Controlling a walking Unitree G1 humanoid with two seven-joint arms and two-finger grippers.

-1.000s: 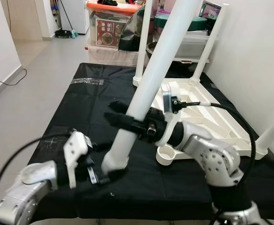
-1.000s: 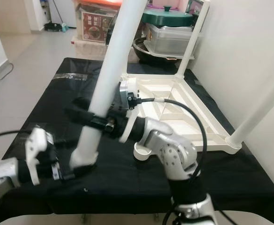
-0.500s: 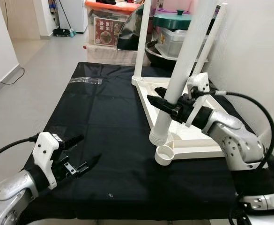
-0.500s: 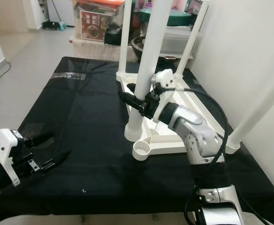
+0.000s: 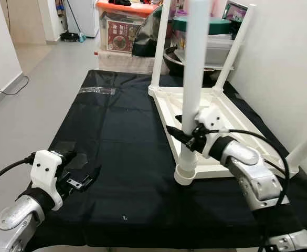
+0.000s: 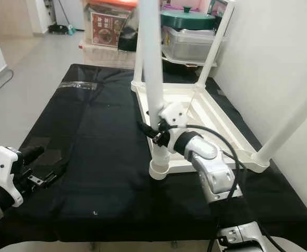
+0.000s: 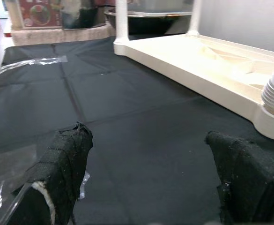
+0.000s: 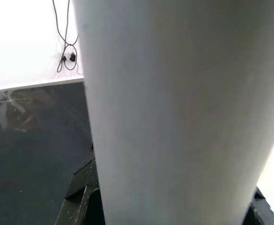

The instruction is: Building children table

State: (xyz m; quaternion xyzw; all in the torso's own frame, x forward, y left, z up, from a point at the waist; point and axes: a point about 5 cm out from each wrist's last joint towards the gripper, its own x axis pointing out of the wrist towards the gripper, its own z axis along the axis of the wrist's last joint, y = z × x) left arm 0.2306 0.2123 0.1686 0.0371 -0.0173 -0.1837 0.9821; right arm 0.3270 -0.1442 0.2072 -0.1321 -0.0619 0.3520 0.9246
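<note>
Upright at the near corner of an overturned white children's table top, a white table leg stands with its ribbed foot in the round corner socket. Clamped low on that leg is the right gripper, its two black fingers closed against the tube on either side. Over the near left part of the black cloth, well apart from the table top, the left gripper hovers with its jaws spread wide, holding nothing; its padded fingertips frame bare cloth in the left wrist view. Two more legs rise from the table top's far corners, before stacked storage boxes.
</note>
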